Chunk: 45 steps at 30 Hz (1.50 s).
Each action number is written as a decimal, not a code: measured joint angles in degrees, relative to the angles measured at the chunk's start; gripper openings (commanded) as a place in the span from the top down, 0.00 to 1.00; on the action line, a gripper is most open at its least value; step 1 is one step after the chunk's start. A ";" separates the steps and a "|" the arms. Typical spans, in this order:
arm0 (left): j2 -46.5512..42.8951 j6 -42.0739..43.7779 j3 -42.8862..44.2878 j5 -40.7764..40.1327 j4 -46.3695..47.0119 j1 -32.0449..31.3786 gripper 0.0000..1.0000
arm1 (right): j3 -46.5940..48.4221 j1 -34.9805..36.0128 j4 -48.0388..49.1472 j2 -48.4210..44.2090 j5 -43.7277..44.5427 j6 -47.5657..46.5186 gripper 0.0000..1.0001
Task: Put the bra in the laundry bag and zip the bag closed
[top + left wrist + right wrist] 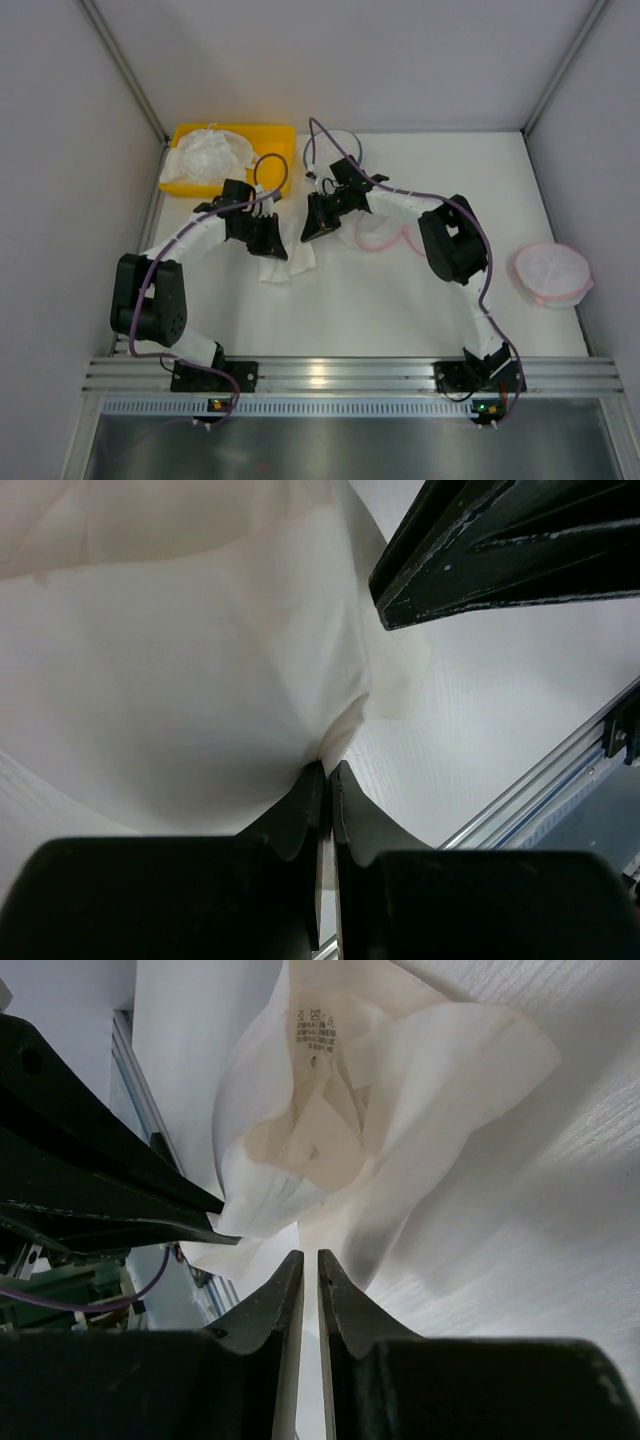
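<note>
The white bra [288, 262] hangs crumpled at mid-table between my two grippers. My left gripper [270, 240] is shut on one edge of it; in the left wrist view the fabric [200, 680] bunches into the closed tips [328, 772]. My right gripper [312, 225] faces it from the right. Its jaws [310, 1257] are nearly shut but not holding the bra [330, 1140], whose care label shows. The laundry bag [385, 238], flat with a pink rim, lies on the table under my right forearm, partly hidden.
A yellow bin [270, 135] with white fabric sits at the back left. A round bag with a dark rim [345, 140] lies behind the right gripper. A second pink-rimmed round bag [552, 272] rests at the far right. Walls enclose the table.
</note>
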 measured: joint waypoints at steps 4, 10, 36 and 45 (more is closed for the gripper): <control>0.70 -2.25 2.05 1.49 -0.09 0.26 1.00 | -0.39 0.02 0.33 0.00 0.04 -0.04 0.90; 3.82 -5.95 3.89 3.02 1.07 0.63 1.00 | -1.40 0.31 0.42 0.00 0.79 -1.01 0.94; 11.15 -10.71 3.52 4.22 5.68 5.22 1.00 | 0.17 0.42 -1.03 0.74 10.23 -1.03 0.61; 10.05 -11.50 3.48 4.33 5.90 5.27 1.00 | -0.79 0.42 5.25 2.69 3.82 4.09 1.00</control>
